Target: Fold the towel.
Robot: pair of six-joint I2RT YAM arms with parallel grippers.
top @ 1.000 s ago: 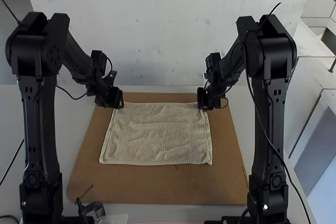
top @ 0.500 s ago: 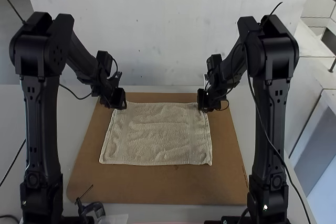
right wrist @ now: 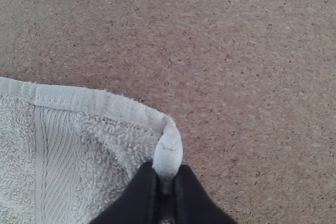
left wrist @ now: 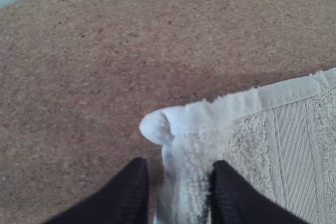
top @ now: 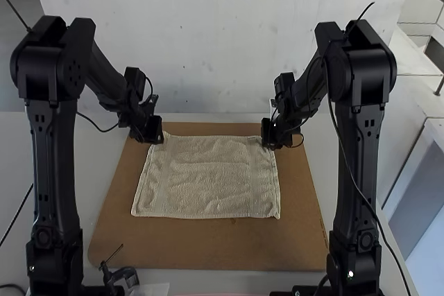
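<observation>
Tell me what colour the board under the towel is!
The board is speckled brown, clearest in the right wrist view.

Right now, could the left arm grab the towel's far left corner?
Probably yes: the left gripper is at that corner, its fingers apart on either side, nothing visible in the way.

Right end effector (right wrist: 165, 184) pinching corner of pale towel (right wrist: 60, 145), spread on brown cork board (right wrist: 247, 77)

Cream towel (top: 208, 178) with ribbed bands, speckled brown board (top: 208, 244), black arms (top: 357, 157)
</observation>
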